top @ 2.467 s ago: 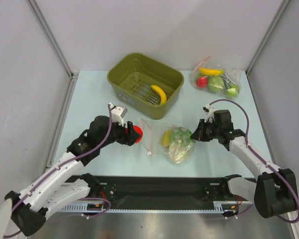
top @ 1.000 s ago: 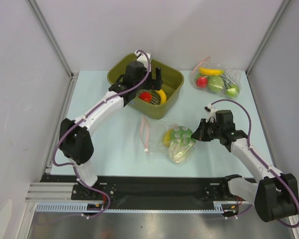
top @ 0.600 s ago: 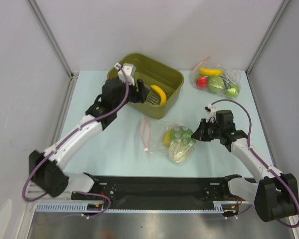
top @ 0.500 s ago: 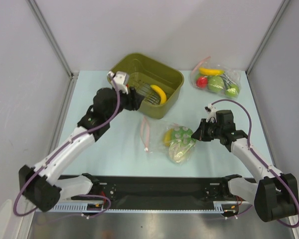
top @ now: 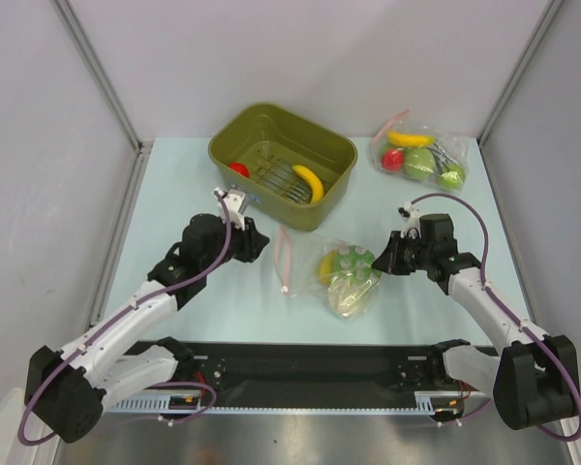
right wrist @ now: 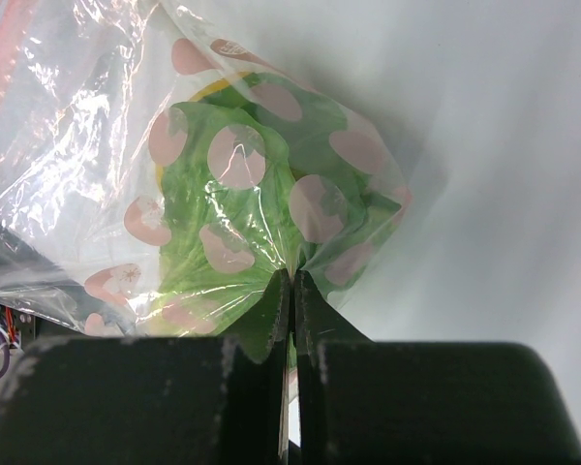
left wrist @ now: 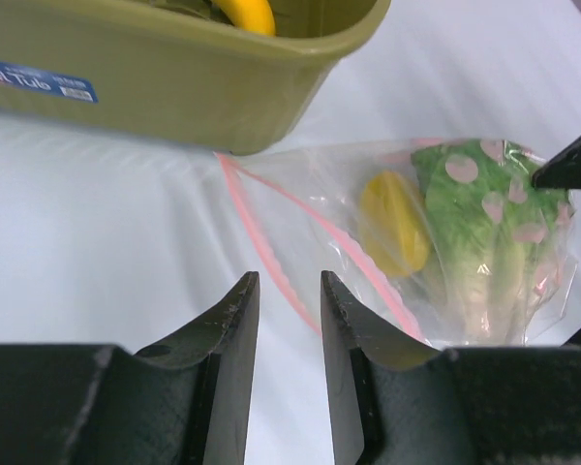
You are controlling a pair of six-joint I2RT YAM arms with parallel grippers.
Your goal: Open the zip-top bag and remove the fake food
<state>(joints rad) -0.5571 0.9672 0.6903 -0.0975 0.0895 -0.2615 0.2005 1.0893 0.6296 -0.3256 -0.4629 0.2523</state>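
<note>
Red round toy fruit [top: 237, 169] now in olive plastic bin [top: 341, 147]. Left gripper [left wrist: 283, 283] back beside crinkly clear zip-top bag [top: 310, 262], jaws narrowed, part-open, empty. Right gripper [right wrist: 290, 281] pinches bag corner. Small yellow piece [left wrist: 395, 221] and pale green cabbage [left wrist: 484, 223] inside: 2 remain.

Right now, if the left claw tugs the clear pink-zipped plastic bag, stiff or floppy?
Probably floppy: the clear pink-zipped plastic bag is crinkled and drapes over the green leafy toy. Likely anchored, not sliding: the right claw pinches its film.

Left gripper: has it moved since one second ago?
Yes. The left gripper was above the green bin; now it is outside it, nearer the robot, beside the zip-top bag.
</note>
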